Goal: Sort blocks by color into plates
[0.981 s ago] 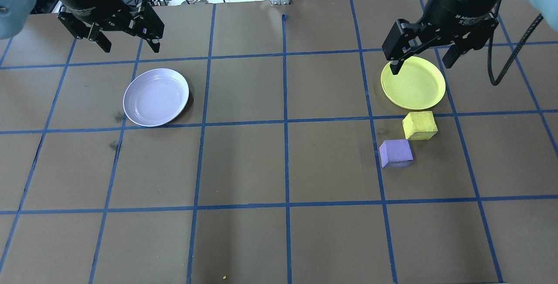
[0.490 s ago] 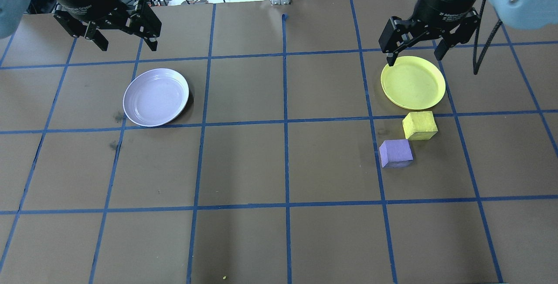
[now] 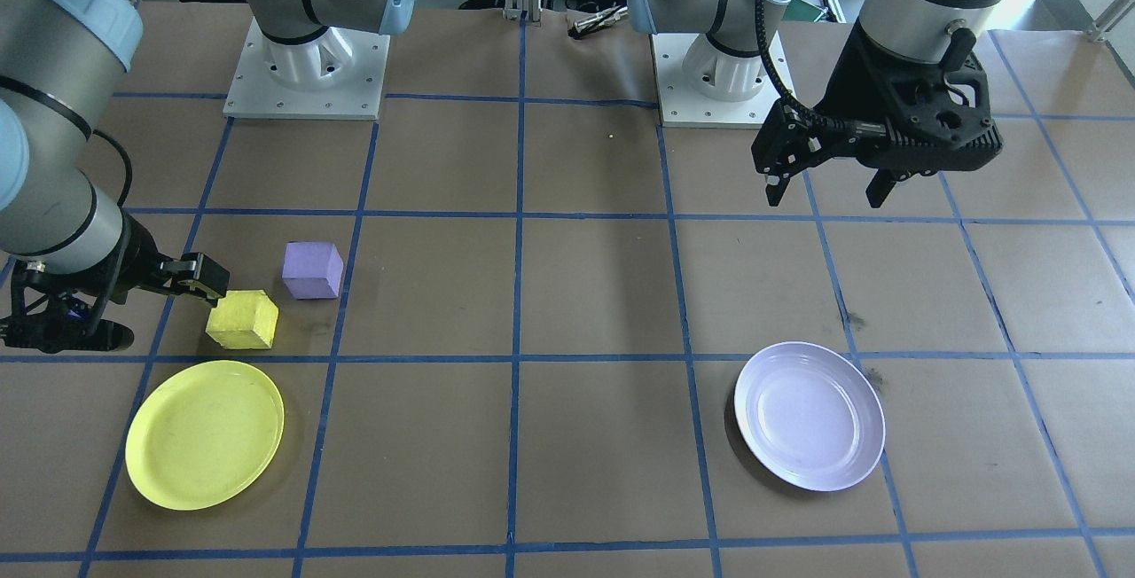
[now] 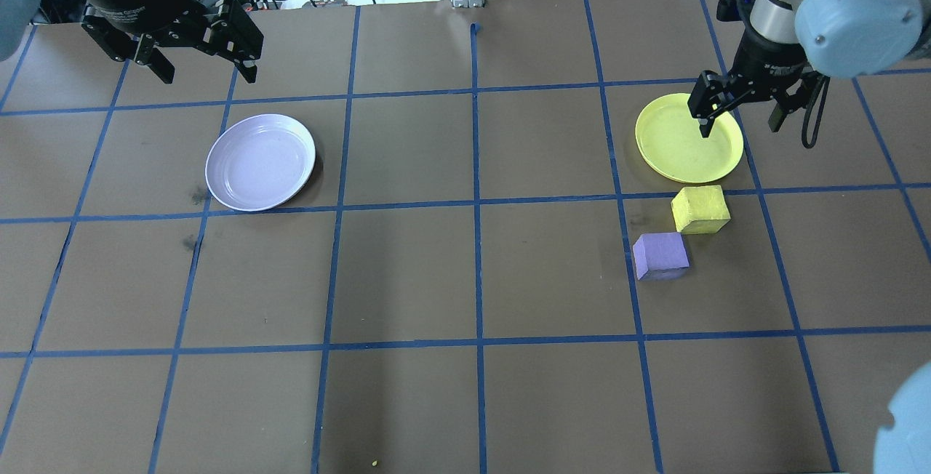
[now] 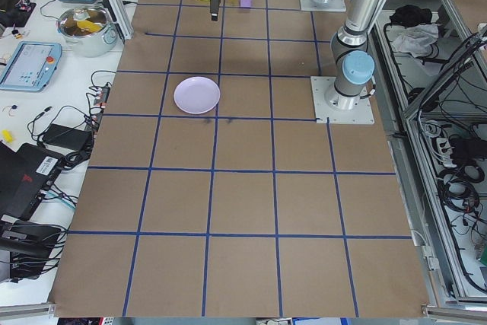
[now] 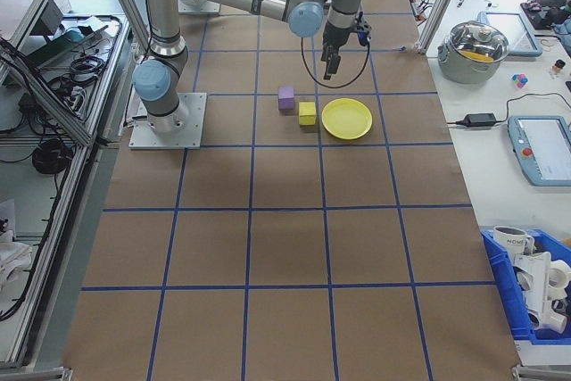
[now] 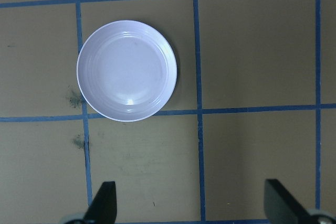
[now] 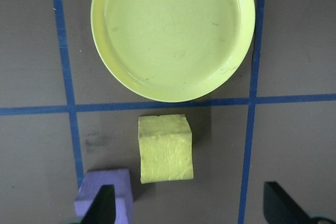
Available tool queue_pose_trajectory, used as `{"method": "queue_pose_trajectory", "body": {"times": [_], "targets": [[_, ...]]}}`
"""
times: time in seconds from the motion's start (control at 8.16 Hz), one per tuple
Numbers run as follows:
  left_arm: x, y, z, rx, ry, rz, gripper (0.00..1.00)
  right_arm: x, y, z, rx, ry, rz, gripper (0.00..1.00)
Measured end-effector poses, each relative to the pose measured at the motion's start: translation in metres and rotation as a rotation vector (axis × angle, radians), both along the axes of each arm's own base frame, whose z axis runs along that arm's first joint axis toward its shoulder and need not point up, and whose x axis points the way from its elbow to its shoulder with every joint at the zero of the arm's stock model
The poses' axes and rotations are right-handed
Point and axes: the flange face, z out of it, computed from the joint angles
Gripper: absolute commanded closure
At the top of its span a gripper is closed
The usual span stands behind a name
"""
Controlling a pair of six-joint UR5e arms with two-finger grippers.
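Both blocks (image 8: 165,148) below right gripper (image 8: 189,209)

two blocks (image 4: 700,209) close together, just beside one plate (image 4: 688,137); other plate (image 4: 260,161) well apart, left.

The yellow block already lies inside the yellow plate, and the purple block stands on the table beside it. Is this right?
Not quite. The yellow block lies on the table just outside the yellow plate, not inside it; the right wrist view shows a gap between them. The purple block does stand on the table beside it.
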Motion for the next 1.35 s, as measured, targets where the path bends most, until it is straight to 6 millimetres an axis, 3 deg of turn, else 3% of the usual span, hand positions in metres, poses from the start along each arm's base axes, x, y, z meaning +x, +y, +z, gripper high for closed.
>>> {"method": "queue_pose_trajectory", "body": {"times": [0.25,0.37,0.86,0.98,1.1,1.35], "targets": [[0.0,0.003,0.004,-0.007,-0.002,0.001,0.0,-0.017,0.002,-0.063,0.003,-0.004,-0.016,0.0],[0.0,0.003,0.003,-0.003,-0.002,0.001,0.0,-0.017,0.005,-0.083,0.011,-0.027,-0.018,0.0],[0.0,0.006,0.001,-0.001,-0.001,0.0,0.0,-0.01,0.013,-0.121,0.03,-0.102,-0.009,0.01],[0.0,0.01,0.007,-0.011,-0.002,0.0,0.0,-0.01,0.017,-0.128,0.029,-0.093,-0.002,0.05],[0.0,0.016,0.014,-0.024,-0.004,0.001,0.0,-0.01,0.02,-0.133,0.029,-0.086,0.002,0.18],[-0.001,0.021,0.019,-0.034,-0.003,0.001,0.0,-0.008,0.025,-0.144,0.046,-0.088,0.004,0.62]]}}
